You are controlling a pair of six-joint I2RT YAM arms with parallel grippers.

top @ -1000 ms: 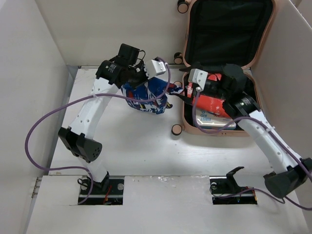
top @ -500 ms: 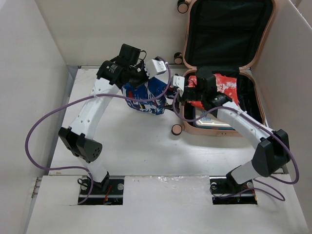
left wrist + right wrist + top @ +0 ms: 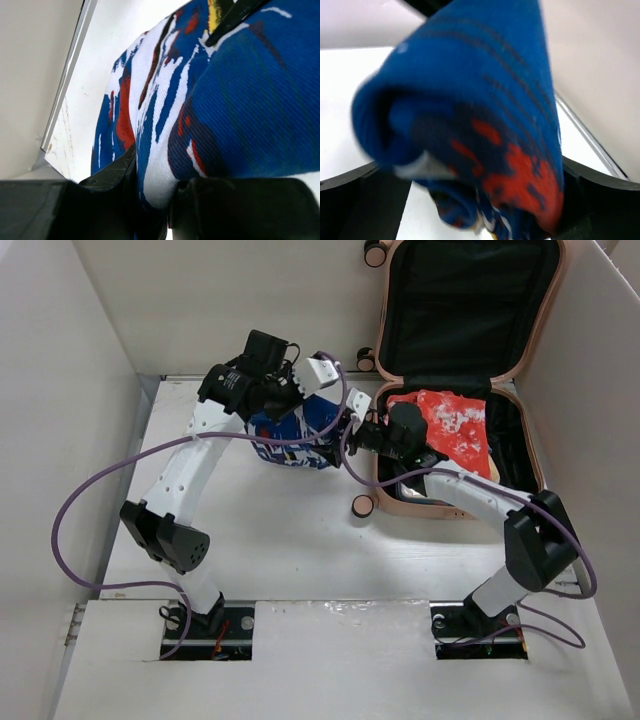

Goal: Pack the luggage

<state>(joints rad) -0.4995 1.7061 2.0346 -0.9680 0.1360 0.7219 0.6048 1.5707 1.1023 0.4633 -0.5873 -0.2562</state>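
Jaws of the left gripper (image 3: 292,412) pinch a blue patterned cloth (image 3: 290,438) above the counter (image 3: 280,540), beside the open luggage (image 3: 460,310) at the far right corner, likely for a handover. The left wrist view shows the fabric clamped firmly. In the right wrist view, the right gripper (image 3: 470,200) has its jaws spread around the cloth's rolled end.

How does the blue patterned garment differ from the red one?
The blue garment is outside the luggage, pinched in the left end effector; the red garment lies inside the luggage, ungripped. The blue garment is bunched; the red garment is spread flatter. Both are patterned fabric.
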